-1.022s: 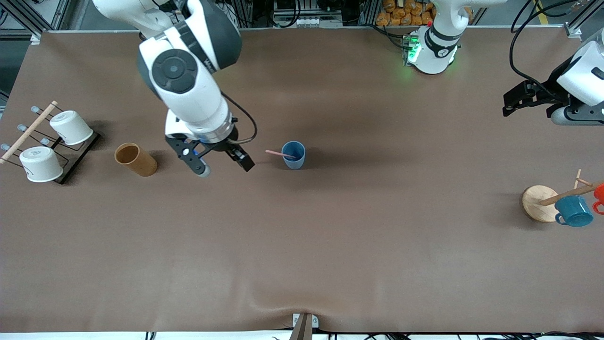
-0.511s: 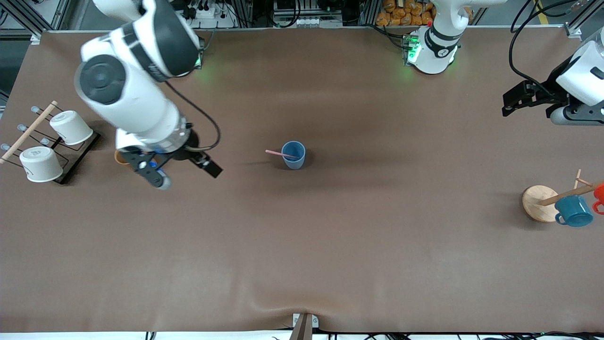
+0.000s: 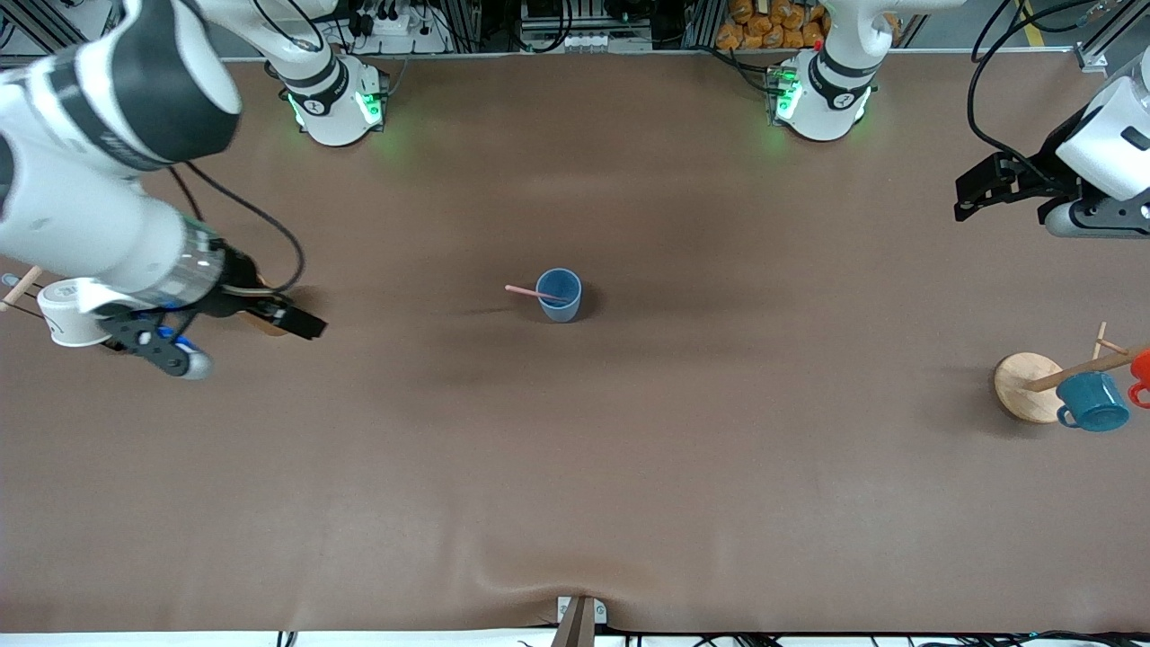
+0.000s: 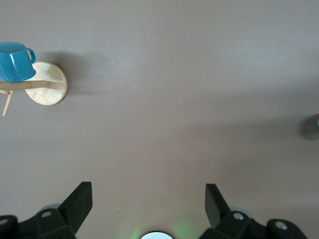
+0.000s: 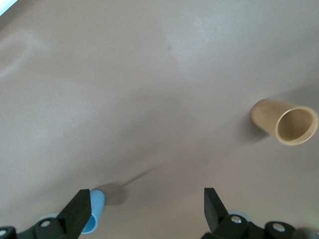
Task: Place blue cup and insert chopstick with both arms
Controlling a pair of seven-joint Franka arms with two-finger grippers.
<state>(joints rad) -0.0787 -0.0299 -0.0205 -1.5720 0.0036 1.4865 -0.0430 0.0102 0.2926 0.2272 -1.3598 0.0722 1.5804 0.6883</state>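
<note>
The blue cup (image 3: pixel 560 297) stands upright mid-table. The pale-pink chopstick (image 3: pixel 526 291) leans inside it, its free end pointing toward the right arm's end of the table. My right gripper (image 3: pixel 252 346) hangs open and empty over the table beside the tan cup, well away from the blue cup. In the right wrist view the blue cup (image 5: pixel 95 209) shows by one finger of the open right gripper (image 5: pixel 147 209). My left gripper (image 3: pixel 968 193) waits open and empty at the left arm's end; nothing lies between the fingers of the left gripper (image 4: pixel 148 204) in its wrist view.
A tan cylindrical cup (image 5: pixel 286 122) stands upright, mostly hidden under the right gripper in the front view. A rack holding a white cup (image 3: pixel 65 310) is at the right arm's end. A wooden mug tree (image 3: pixel 1020 386) with a teal mug (image 3: pixel 1092 402) stands at the left arm's end.
The right arm has swung away from the blue cup toward its own end of the table, gripper open throughout. The cup, chopstick and left arm have not moved.
</note>
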